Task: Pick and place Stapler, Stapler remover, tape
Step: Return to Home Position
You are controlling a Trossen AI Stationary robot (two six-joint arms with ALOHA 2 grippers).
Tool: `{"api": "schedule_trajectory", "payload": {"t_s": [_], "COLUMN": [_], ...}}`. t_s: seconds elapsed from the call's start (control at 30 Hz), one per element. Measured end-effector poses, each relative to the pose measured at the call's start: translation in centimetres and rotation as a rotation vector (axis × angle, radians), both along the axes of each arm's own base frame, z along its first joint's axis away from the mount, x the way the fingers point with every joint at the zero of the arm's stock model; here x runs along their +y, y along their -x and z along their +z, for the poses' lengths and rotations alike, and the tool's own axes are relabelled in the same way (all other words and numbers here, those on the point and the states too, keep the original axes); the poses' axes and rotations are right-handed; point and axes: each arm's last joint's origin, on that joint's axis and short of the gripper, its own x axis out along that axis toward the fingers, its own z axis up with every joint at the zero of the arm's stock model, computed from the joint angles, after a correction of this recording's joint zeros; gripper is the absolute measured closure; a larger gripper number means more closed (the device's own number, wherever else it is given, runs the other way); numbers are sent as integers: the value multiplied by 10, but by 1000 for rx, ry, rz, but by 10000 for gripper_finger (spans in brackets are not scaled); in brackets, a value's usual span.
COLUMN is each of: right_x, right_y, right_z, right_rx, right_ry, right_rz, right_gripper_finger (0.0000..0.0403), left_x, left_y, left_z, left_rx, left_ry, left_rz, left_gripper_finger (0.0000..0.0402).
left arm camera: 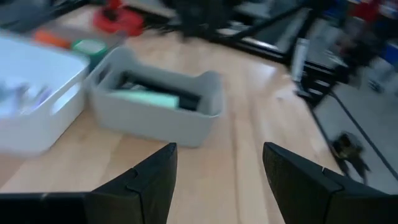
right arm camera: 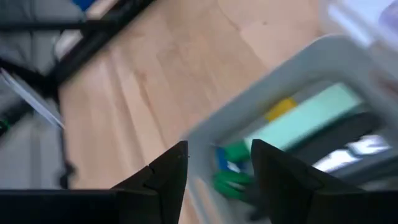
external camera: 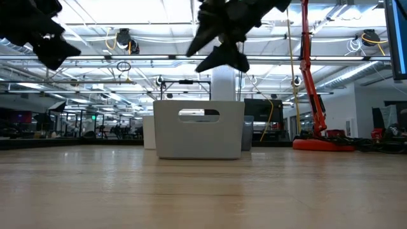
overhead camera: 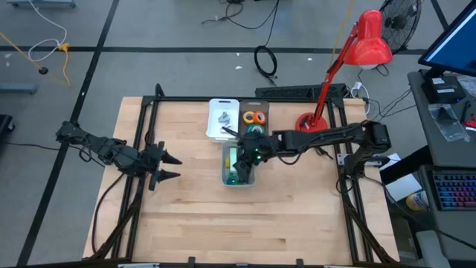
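Right gripper (overhead camera: 239, 155) hung straight above gray bin (overhead camera: 239, 183), fingers spread, empty; home prob. up & rightward. Left gripper (overhead camera: 172, 167) sat well left, fingers spread too.

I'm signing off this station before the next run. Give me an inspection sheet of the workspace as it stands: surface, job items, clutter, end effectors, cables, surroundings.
Surface: wooden table, containers grouped at its far middle.
Job's things: staplers lie in the gray bin; tape rolls sit in a dark tray; white bin holds small grey items, too small to name.
Clutter: red desk lamp, its base on the table's far right.
End effectors: left end effector open, empty, left of the gray bin; right end effector open, empty, above the gray bin.
Cables: black coil on the floor beyond the table.
Surroundings: keyboard on a desk at right; no person seen.
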Motion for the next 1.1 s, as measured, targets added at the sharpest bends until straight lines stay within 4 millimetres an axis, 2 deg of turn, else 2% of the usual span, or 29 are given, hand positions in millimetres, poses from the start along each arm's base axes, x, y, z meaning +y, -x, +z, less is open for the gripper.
{"api": "schedule_trajectory", "payload": {"t_s": [0.1,0.27,0.37,0.47,0.57,0.67,0.87,1.1], "right_x": [1,14,17,18,21,23,13,3], "right_y": [12,34,56,83,108,133,186,238], "right_z": [12,38,39,29,20,3,-26,-33], "right_rx": [4,-96,-102,-113,-237,-331,-375,-528], "right_ry": [125,292,309,317,314,312,240,198], "right_rz": [94,240,240,165,129,132,71,51], "right_gripper_finger": [232,232,232,232,232,232,232,232], "left_x": [-2,-1,0,2,3,3,4,8], "left_y": [0,4,7,11,13,13,12,13], "left_z": [4,7,10,12,14,15,21,20], "left_rx": [-40,-84,-117,-149,-173,-186,-252,-239], "left_ry": [-49,-36,-44,-52,-59,-75,-173,-210], "left_rz": [-91,-123,-128,-132,-133,-136,-95,-4], "left_gripper_finger": [160,160,160,160,160,160,160,160]}}
